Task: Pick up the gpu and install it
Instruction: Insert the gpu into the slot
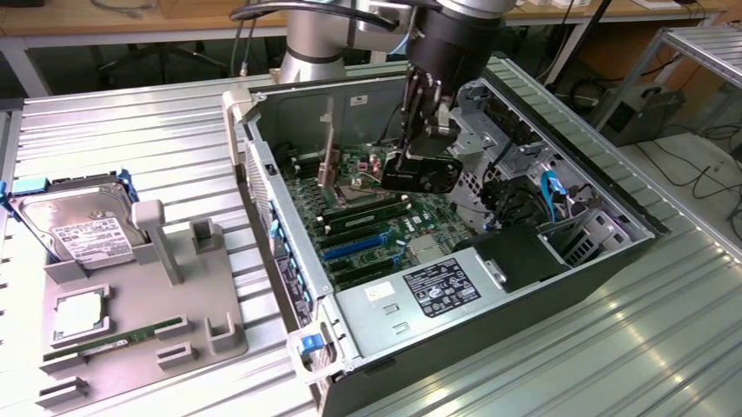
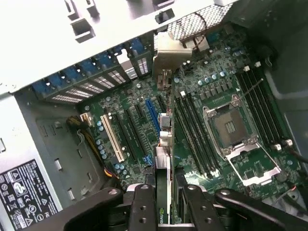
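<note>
The gpu is seen edge-on as a thin card between my gripper's two black fingers. Its silver end bracket reaches toward the slotted rear wall of the open computer case. My gripper is shut on the gpu and holds it just above the motherboard, over the blue slot next to the memory slots. In the exterior view the gripper hangs inside the case, and the gpu's black face with its fan shows below it.
The open CPU socket lies beside the card. A power supply and a drive cage fill the case's near end. Outside, on the exterior view's left, a grey fixture holds a hard drive and a green memory stick.
</note>
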`<state>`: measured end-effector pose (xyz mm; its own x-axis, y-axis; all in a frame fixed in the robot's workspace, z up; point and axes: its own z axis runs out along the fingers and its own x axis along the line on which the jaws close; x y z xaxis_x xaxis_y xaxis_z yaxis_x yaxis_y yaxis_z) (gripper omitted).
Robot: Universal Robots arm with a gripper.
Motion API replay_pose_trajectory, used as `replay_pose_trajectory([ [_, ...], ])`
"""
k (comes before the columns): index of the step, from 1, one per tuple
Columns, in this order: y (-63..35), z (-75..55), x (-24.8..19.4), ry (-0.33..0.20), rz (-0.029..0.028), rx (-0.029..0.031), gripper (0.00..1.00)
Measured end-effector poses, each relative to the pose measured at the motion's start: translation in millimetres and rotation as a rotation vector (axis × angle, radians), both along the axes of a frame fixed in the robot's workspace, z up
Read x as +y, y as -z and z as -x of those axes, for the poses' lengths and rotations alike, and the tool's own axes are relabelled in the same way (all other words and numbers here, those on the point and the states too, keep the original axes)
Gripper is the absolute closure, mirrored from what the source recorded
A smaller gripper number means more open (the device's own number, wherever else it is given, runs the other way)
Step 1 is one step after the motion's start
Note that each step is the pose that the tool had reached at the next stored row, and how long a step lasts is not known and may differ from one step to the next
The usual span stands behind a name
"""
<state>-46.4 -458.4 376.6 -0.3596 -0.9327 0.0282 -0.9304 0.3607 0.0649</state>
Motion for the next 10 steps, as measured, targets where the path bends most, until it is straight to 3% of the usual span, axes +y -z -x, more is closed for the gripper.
replay_pose_trajectory([
  [10,6.5,0.0,0.0,-0.216,-0.0084,0.0,0.74],
])
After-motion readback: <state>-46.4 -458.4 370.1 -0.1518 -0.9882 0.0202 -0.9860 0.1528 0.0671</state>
